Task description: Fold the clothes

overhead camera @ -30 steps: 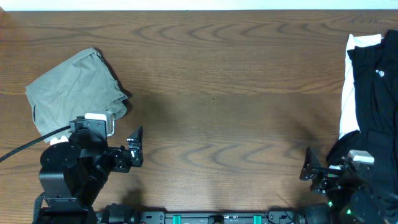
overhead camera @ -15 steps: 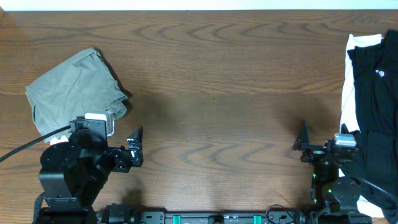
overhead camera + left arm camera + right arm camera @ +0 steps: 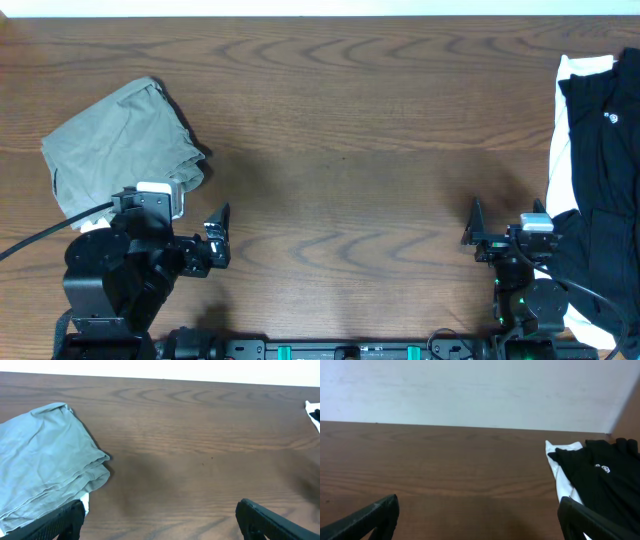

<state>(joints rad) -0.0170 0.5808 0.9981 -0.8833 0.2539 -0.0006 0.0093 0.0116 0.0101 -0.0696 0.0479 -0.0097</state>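
The clothes, a pair of khaki shorts, lie in a folded bundle at the table's left side; they also fill the left of the left wrist view. My left gripper hovers just right of and nearer than the shorts, apart from them. Its jaws stand wide open and empty. My right gripper sits over bare wood at the near right, open, with nothing between its fingers.
A black garment lies over a white one along the right edge, close beside my right arm; both show in the right wrist view. A black cable runs off at the left.
My right arm has swung left, away from the black garment, so its gripper now stands over bare table. The left arm and the shorts have not moved.
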